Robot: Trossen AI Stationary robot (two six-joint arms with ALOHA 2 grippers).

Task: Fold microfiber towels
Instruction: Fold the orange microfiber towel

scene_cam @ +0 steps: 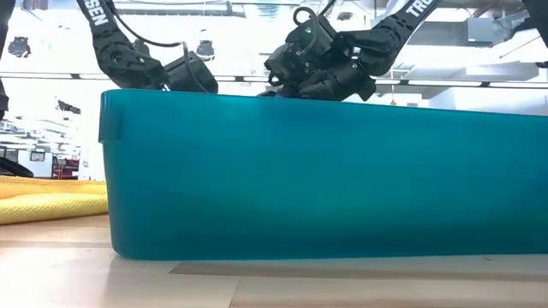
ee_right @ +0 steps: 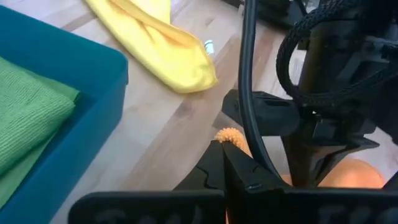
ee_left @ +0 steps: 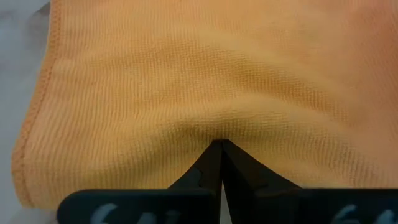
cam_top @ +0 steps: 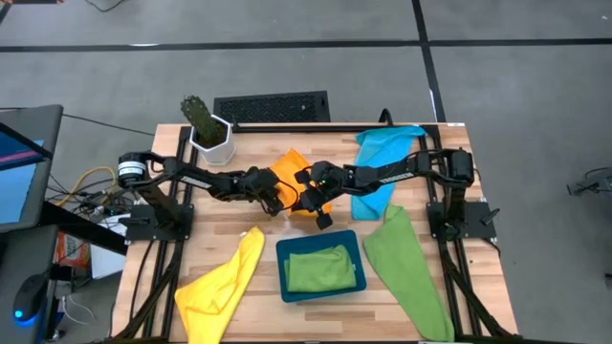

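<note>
A: What sits on the table (cam_top: 316, 315)?

B: A teal tray (cam_top: 283, 269), near the front edge, about midway across. In the low view its wall (scene_cam: 325, 171) fills most of the picture.

A: Anything else?

B: A white pot (cam_top: 214, 143) with a dark green cactus (cam_top: 198, 114), at the back left corner, well apart from the tray.

A: And beyond the table?

B: A black grille (cam_top: 273, 106) on the floor just behind the back edge, beside the pot. A laptop (cam_top: 19, 167) to the left.
</note>
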